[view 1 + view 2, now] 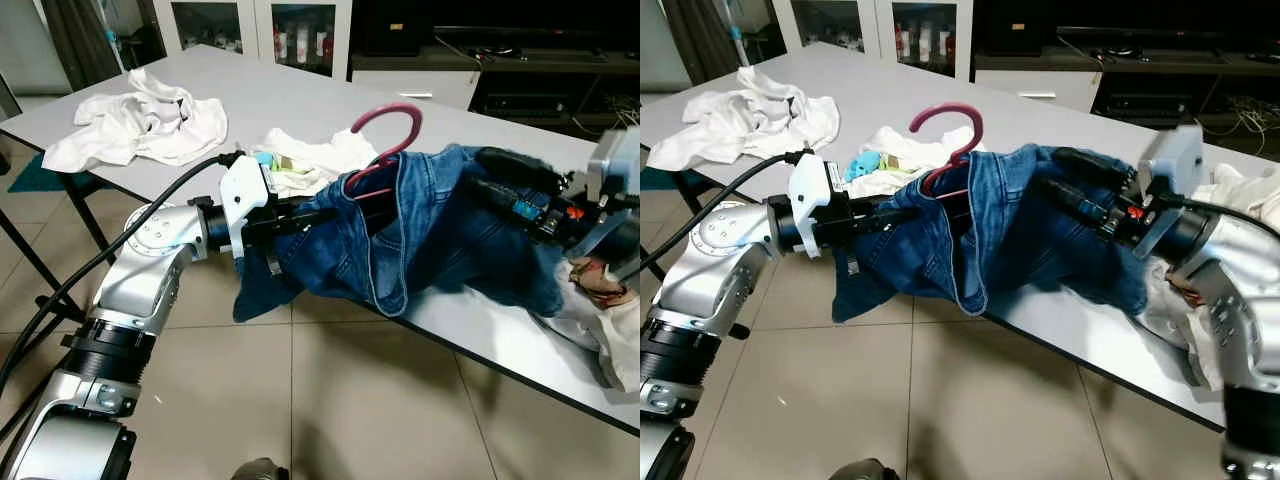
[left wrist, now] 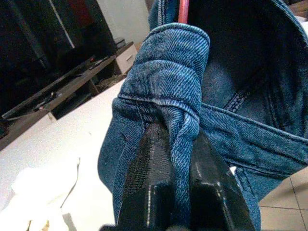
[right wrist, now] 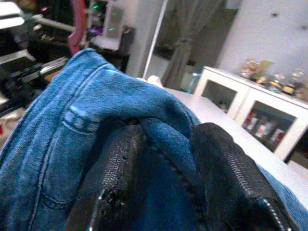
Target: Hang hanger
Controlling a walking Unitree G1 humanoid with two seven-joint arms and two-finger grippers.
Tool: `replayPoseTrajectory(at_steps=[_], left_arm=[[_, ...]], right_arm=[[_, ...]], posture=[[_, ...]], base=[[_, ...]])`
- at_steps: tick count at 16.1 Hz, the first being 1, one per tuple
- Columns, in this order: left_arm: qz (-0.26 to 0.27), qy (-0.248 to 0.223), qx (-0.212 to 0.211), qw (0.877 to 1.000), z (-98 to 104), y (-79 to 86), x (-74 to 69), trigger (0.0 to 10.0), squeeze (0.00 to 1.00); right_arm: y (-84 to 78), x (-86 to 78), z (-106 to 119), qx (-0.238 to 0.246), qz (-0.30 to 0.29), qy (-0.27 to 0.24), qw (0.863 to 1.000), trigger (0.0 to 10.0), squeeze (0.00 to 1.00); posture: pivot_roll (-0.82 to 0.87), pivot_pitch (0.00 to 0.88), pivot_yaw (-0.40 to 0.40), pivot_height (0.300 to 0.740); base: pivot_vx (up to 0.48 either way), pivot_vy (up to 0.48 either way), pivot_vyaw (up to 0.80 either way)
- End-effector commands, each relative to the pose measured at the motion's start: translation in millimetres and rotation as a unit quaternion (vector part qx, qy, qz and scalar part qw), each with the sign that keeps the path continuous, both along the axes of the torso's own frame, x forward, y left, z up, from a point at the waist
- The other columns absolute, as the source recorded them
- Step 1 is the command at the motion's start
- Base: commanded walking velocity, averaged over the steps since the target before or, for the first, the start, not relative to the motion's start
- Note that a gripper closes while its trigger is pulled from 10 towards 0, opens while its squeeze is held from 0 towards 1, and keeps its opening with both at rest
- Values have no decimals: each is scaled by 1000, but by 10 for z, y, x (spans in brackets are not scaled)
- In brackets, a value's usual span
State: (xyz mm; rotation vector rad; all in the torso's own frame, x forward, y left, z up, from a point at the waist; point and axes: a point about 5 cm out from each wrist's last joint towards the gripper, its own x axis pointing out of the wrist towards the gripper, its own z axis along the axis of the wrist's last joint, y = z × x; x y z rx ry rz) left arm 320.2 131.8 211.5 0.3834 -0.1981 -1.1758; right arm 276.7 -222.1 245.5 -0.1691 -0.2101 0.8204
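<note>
Two end effectors are at the same pair of blue jeans [image 1: 440, 235], one at each side. I see my left end effector [image 2: 179, 159] pinching a bunched fold of the waistband, its two black fingers [image 2: 149, 178] pressed against the denim with cloth squeezed between them. My right end effector [image 3: 166, 149] is open at the opposite side of the denim, a ridge of fabric rising between its fingers [image 3: 226, 168].

The jeans hang stretched between both arms over the near edge of the white bench [image 1: 300, 95], part of the cloth drooping below the edge toward the tiled floor [image 1: 330, 400]. The pink hanger [image 1: 385, 135] sits inside the waist opening, its hook sticking up above the denim and its red bar just showing below the waistband.

Behind the jeans on the bench lies a small pile of light clothing [image 1: 310, 160] with a teal patch. Farther back at the left corner I see a crumpled white garment [image 1: 140, 125]. More pale cloth [image 1: 605, 310] rests by my right arm.
</note>
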Motion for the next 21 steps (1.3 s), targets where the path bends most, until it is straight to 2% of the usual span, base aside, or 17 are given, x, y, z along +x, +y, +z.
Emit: replayPoseTrajectory(at_steps=[1, 3, 4, 5, 6, 8, 10, 12, 14, 17, 18, 21], left_arm=[[17, -16, -28, 999, 89, 42, 24, 0, 0], [27, -13, -27, 999, 66, 30, 55, 0, 0], [34, -12, -29, 999, 65, 26, 69, 745, 0], [47, -13, -35, 998, 65, 19, 99, 4157, 0], [63, -11, -46, 997, 66, 14, 131, 10000, 0], [95, -8, -74, 993, 70, 1, 187, 10000, 0], [121, 3, -93, 988, 49, -7, 233, 10000, 0], [134, 10, -91, 987, 22, -21, 258, 10000, 0], [151, 21, -98, 983, 4, -46, 289, 10000, 0], [198, 43, -148, 968, 0, -116, 333, 10000, 0], [216, 45, -165, 961, -18, -138, 323, 10000, 0], [249, 47, -191, 948, -61, -166, 272, 10000, 0]], right_arm=[[-84, 12, 99, 53, -43, -31, 997, 10000, 0], [-180, 59, 201, 116, -97, -58, 987, 10000, 0], [-222, 73, 228, 129, -116, -68, 982, 10000, 0], [-334, 108, 272, 165, -163, -83, 969, 10000, 0], [-409, 126, 283, 184, -201, -93, 958, 10000, 0], [-475, 158, 232, 200, -251, -92, 943, 10000, 0], [-415, 180, 136, 200, -268, -83, 939, 10000, 0], [-339, 197, 69, 204, -267, -71, 939, 10000, 0], [-243, 213, -39, 186, -273, -61, 942, 10000, 0], [-55, 189, -224, 158, -285, -47, 944, 10000, 0], [30, 152, -323, 135, -290, -42, 946, 10000, 0], [183, 40, -517, 105, -279, -19, 954, 10000, 0]], posture=[[9, 0, 3, 723], [6, 0, 6, 723], [5, 0, 5, 723], [4, 0, 6, 723], [4, 0, 8, 723], [4, 0, 9, 723], [6, 0, 10, 723], [5, 0, 11, 723], [5, 0, 13, 723], [4, 0, 17, 723], [5, 0, 18, 723], [8, 0, 16, 723]], base=[[0, 0, 0], [0, 0, 0], [0, 0, 0], [0, 0, 0], [0, 0, 0], [0, 0, 0], [0, 0, 0], [0, 0, 0], [0, 0, 0], [0, 0, 0], [0, 0, 0], [0, 0, 0]])
